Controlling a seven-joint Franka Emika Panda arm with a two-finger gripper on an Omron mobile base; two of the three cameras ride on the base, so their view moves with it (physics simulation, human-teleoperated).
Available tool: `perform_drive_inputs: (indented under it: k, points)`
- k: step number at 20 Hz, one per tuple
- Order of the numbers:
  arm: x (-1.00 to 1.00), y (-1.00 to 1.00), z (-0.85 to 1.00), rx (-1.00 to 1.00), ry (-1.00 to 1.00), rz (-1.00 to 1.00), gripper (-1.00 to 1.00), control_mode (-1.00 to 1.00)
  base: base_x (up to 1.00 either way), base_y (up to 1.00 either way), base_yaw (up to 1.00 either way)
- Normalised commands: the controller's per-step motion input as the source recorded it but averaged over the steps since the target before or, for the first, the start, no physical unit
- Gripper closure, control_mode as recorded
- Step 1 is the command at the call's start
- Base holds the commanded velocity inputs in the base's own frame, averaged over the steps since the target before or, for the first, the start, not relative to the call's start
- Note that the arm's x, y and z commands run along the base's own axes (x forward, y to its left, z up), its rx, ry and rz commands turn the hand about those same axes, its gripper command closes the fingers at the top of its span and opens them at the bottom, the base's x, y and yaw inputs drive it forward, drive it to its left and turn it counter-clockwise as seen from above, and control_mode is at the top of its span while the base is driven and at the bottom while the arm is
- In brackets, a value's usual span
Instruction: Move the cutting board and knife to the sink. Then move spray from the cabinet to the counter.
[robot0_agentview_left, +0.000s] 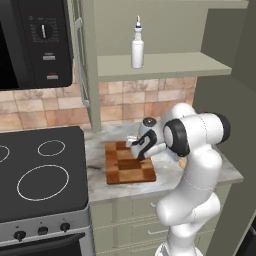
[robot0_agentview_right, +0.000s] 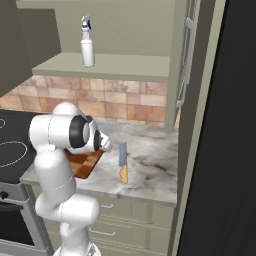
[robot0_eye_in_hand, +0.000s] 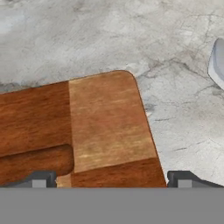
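In the left base view I see the cutting board (robot0_agentview_left: 129, 164) lying flat on the counter (robot0_agentview_left: 210, 172), just right of the black stovetop (robot0_agentview_left: 40, 170). The arm bends over the counter's front edge, and its hand hangs low above the board's right half. The gripper (robot0_agentview_left: 138, 149) points down at the board there; I cannot make out the fingers from this side. Above, the spray (robot0_agentview_left: 137, 44) stands upright on the shelf of the open cabinet (robot0_agentview_left: 165, 65), with the cabinet door (robot0_agentview_left: 81, 60) swung out edge-on beside the microwave (robot0_agentview_left: 32, 42).

In the right base view I see the knife (robot0_agentview_right: 122, 162) lying on the counter (robot0_agentview_right: 150, 160) to the right of the cutting board (robot0_agentview_right: 85, 162), apart from it, blade toward the backsplash and orange handle toward me. The arm's bulk covers most of the board. The spray (robot0_agentview_right: 87, 42) stands on the cabinet (robot0_agentview_right: 115, 65) shelf, well above.

In the hand view I look straight down at a rounded corner of the cutting board (robot0_eye_in_hand: 105, 127), with marbled counter (robot0_eye_in_hand: 131, 39) beyond it. The two fingertips (robot0_eye_in_hand: 40, 179) stand far apart at the bottom edge, so the gripper (robot0_eye_in_hand: 111, 181) is spread wide and holds nothing. A pale grey shape (robot0_eye_in_hand: 218, 61) pokes in at the right edge; I cannot tell what it is.
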Motion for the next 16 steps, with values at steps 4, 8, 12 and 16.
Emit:
perform_drive_inputs:
  k: [4,8,12,16]
  points:
    - [-0.49,0.2,-0.16,0.0,0.0,-0.03,-1.0,-1.0,0.0,0.0,0.0]
    - [-0.55,0.24,-0.19,0.0,0.0,-0.03,-1.0,-1.0,0.0,0.0,0.0]
    - [-0.61,0.29,-0.22,0.0,0.0,-0.02,-1.0,-1.0,0.0,0.0,0.0]
    - [-0.59,0.3,-0.3,0.0,0.03,-0.01,-1.0,-1.0,0.0,0.0,0.0]
